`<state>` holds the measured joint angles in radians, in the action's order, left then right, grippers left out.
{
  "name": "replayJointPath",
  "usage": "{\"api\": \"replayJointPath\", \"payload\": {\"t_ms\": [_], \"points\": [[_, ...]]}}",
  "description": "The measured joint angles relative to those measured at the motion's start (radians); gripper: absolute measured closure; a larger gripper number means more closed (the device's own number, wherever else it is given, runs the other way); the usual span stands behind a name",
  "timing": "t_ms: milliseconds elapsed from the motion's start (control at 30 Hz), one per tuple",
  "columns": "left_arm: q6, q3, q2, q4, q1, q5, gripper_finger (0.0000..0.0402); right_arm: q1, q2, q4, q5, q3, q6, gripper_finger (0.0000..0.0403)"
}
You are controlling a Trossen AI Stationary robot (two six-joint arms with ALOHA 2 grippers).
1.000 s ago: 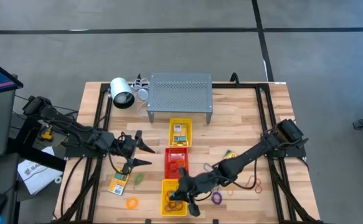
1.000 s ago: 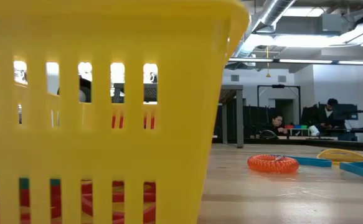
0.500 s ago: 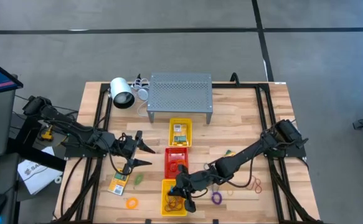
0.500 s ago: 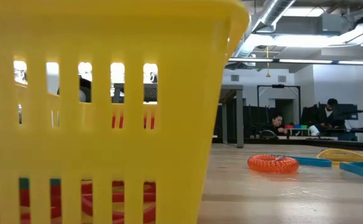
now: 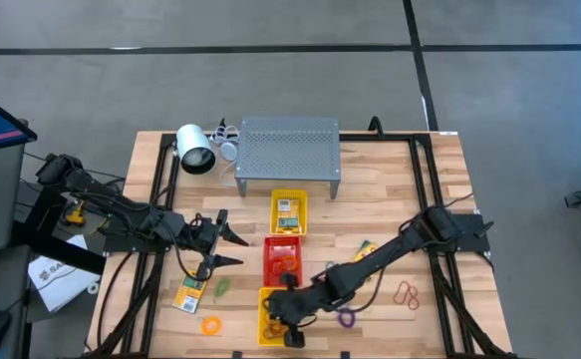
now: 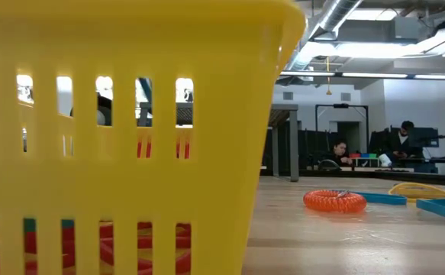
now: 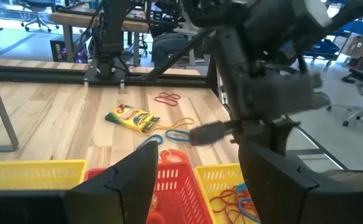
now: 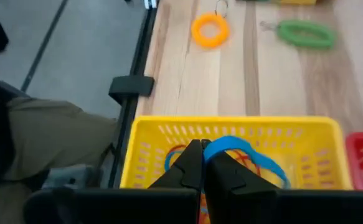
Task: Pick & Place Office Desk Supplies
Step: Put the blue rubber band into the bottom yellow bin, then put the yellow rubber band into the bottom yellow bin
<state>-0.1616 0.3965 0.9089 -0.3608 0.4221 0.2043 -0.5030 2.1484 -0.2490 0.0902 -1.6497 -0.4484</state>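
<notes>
The right gripper (image 5: 292, 334) has slid further over the near yellow plastic tray (image 5: 268, 296), fingers pressed together pinching a thin blue rubber band (image 8: 246, 152) just above the bands inside. The drop looks close. The left gripper (image 5: 232, 248) waits, spread.

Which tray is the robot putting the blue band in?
Three trays run in a line down the wooden table from the grey metal shelf. It's the last one, the yellow tray at the table's near edge, beyond the red tray, under the right gripper.

A robotics lab: exposed ceiling ducts (image 6: 336, 15), workbenches (image 6: 283, 130), people at monitors (image 6: 424, 141).
</notes>
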Motion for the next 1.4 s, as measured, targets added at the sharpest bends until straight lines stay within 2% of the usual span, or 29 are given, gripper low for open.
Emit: {"api": "replayJointPath", "payload": {"t_ms": [200,467,867,1167,1400], "points": [[0.0,0.0,0.0,0.006,0.0,0.0,0.0183,0.0,0.083,-0.189,-0.037,-0.132,-0.003,0.0403],[0.0,0.0,0.001,0.015,0.0,0.0,0.0183,0.009,0.206,-0.324,-0.087,-0.282,0.007,0.0403],[0.0,0.0,0.001,0.025,0.0,0.0,0.0183,0.013,0.211,-0.358,-0.11,-0.289,0.012,0.0399],[0.0,0.0,0.001,0.023,0.0,0.0,0.0183,0.021,0.214,-0.373,-0.202,-0.289,0.011,0.0351],[0.0,0.0,0.001,0.024,0.0,0.0,0.0183,0.034,0.214,-0.373,-0.232,-0.289,0.006,0.0284]]}}
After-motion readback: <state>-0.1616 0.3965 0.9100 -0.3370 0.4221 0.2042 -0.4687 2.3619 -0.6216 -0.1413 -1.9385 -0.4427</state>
